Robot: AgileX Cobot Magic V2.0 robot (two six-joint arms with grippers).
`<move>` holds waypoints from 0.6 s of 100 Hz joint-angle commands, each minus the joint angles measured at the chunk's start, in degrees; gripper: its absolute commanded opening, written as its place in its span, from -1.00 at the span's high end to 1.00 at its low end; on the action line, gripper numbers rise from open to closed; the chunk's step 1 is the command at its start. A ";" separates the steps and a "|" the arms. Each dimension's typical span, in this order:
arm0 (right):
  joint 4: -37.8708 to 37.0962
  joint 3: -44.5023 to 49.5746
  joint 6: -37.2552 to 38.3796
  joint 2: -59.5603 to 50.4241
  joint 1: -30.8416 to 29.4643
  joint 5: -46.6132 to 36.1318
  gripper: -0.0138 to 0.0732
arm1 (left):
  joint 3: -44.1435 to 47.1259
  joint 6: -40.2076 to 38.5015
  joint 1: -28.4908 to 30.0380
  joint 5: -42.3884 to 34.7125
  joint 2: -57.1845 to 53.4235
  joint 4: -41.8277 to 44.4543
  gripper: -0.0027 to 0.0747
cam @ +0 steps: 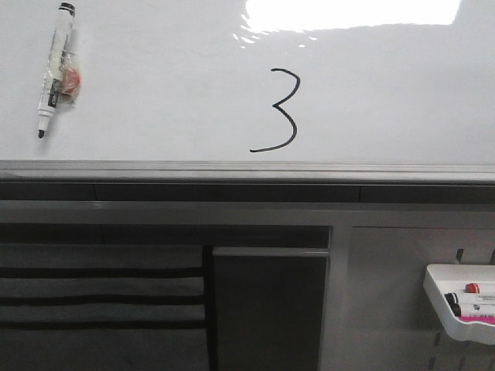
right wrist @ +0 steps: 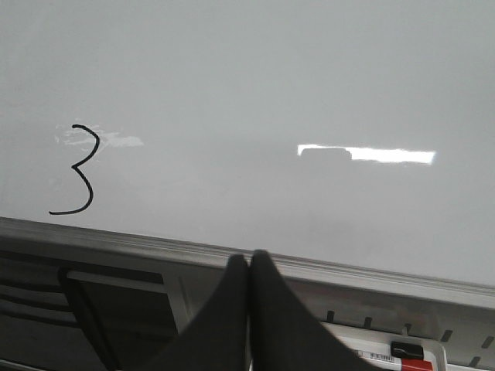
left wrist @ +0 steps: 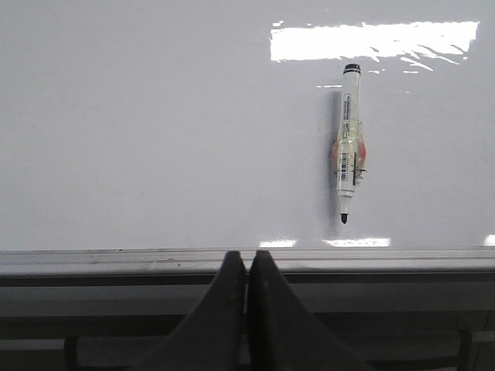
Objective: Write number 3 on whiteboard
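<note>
Glossy and streaked with a bright band of light glare [cam: 352,13], the whiteboard [cam: 155,85] fills the upper half of the front view, its grey metal edge rail [cam: 232,170] running along the bottom. The number 3 [cam: 278,110] stands finished in thin black line, its tail sweeping out from its foot and ending just above the rail.

A black-capped marker [cam: 54,69] sits flat against the board, cap up and uncapped tip down, slightly tilted, with a clear-and-orange clip [cam: 68,82] around its barrel. The digit lies well apart from the marker, off toward the robot's right, at about the same height on the board.

Neither arm appears in the front view. Seen from the left wrist, the left gripper [left wrist: 247,267] has its dark fingers [left wrist: 220,309] pressed together with nothing between them, below the rail and clear of the marker [left wrist: 348,166], which sits on the board above it. Seen from the right wrist, the right gripper [right wrist: 249,267] is likewise pressed together and empty, below the rail; the digit [right wrist: 77,168] sits on the board well off to its side.

Below the board, a small white tray [cam: 456,305] holds more markers, one red-capped [cam: 472,287] and two black-capped [cam: 453,308].
</note>
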 commanded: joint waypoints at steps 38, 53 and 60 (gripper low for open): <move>5.05 19.39 -0.59 -18.15 -1.63 -21.50 0.84 | 0.42 -0.42 0.08 -4.82 -1.64 -0.51 0.98; 5.89 27.85 -0.44 -21.13 -1.63 -30.79 0.84 | 0.42 -0.42 0.08 -4.82 -1.64 -0.51 0.98; 5.89 29.69 -0.29 -21.01 -1.63 -30.48 0.84 | 0.42 -0.42 0.08 -4.82 -1.64 -0.51 0.98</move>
